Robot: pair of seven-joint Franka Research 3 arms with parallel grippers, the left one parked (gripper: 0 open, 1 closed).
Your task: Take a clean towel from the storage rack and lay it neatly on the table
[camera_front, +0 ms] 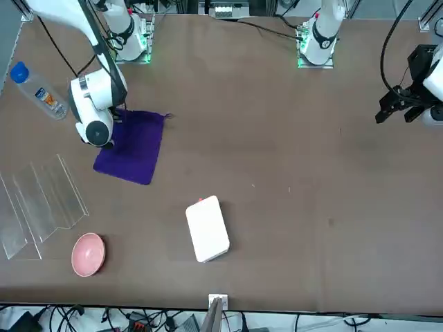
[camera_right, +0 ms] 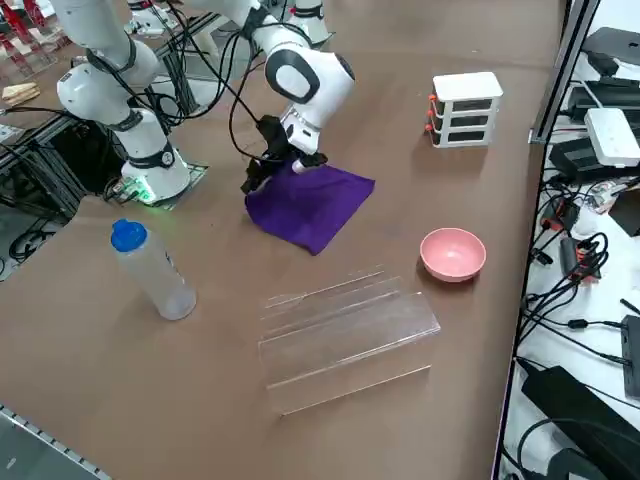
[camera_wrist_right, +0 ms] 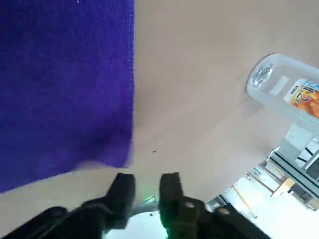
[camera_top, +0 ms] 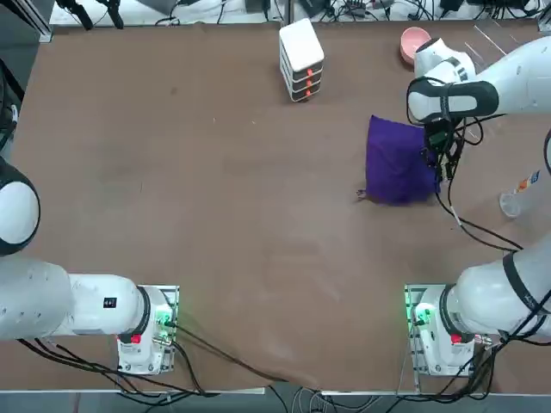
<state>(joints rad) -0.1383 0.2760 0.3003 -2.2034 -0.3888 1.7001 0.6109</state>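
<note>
My right claw (camera_wrist_right: 147, 186) hangs low over the table (camera_top: 215, 172), just off the near corner of the towel (camera_top: 398, 160). Its two black fingers (camera_wrist_right: 122, 189) stand a small way apart with nothing between them: released, gripping nothing. The towel, deep purple, lies spread flat on the table beside the claw, one corner a little rumpled in the side view. A clear bottle (camera_right: 152, 270) with a blue cap stands on the table toward my right edge, apart from the towel. The rack (camera_right: 345, 335), clear plastic with slanted bars, sits farther out on that side, with nothing on it. A pink bowl (camera_right: 452, 254) sits near the rack. A white stacked box (camera_top: 301, 58) stands at the far middle of the table.
</note>
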